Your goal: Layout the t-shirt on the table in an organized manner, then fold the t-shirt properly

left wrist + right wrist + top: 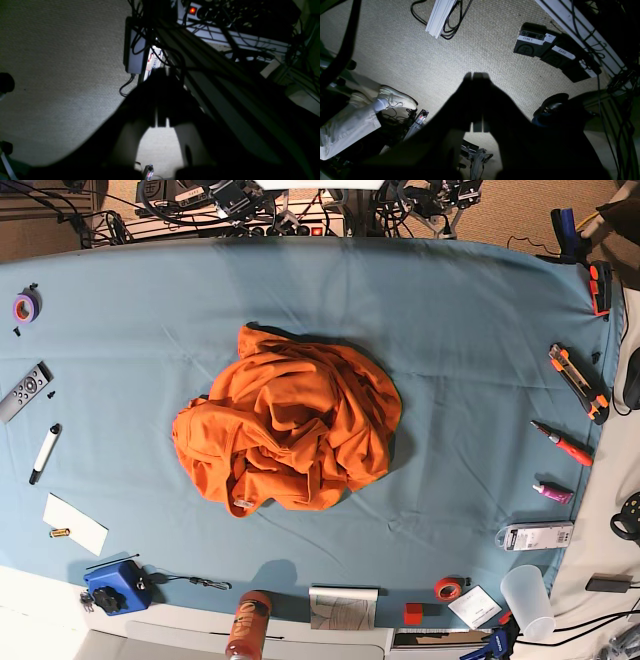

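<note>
Two shut grippers, one crumpled shirt

Both tools are clenched on nothing. The left gripper [160, 100] shows as a dark silhouette with its jaws pressed together, pointing down at carpet and cable-strung framing. The right gripper [478, 102] is likewise closed and empty, over carpet with labelled pedals ahead of it and a seated person's shoe off to one side. Neither is over the work; the base view shows parts of both arms only at its top edge.

Well away from both, the t-shirt [288, 420] lies in a bunched heap at the middle of the table [470, 330], with no hem, collar or sleeve clearly readable.

To lay it out well, I judge both arms should come in opened, take separate outer edges of the heap, and draw them apart rather than pinch the middle.
</note>
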Controlling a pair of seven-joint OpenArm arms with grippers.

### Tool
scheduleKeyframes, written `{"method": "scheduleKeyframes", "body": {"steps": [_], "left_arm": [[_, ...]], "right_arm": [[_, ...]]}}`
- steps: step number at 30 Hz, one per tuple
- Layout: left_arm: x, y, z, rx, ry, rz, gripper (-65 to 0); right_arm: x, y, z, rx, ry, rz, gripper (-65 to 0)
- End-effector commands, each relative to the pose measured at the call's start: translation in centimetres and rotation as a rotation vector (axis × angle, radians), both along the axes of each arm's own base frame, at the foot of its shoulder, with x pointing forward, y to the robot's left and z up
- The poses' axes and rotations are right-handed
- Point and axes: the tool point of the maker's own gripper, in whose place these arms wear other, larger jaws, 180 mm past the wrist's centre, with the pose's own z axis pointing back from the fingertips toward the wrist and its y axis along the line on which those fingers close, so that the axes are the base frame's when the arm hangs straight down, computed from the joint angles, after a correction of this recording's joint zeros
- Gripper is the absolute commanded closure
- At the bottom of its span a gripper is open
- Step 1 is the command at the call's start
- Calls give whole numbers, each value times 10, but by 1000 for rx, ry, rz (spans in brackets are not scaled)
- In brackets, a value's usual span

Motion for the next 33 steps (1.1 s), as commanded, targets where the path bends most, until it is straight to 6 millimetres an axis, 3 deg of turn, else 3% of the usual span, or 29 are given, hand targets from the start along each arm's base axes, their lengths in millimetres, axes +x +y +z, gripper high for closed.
{"method": "scheduleKeyframes", "body": {"steps": [1,19,26,33], "left_arm": [[2,-1,1,-8,-10,3,0],[1,-1,1,-11,-10,2,0],[-10,-9,7,-102,-29,-30,0],[-37,13,15,-62,-37,-66,0]], "right_arm": [[-1,-1,1,2,8,3,0],[-2,-1,1,1,10,3,0],[-7,-26,2,-47,32,11,0],[-23,-56,10,-91,76,-52,0]]}}
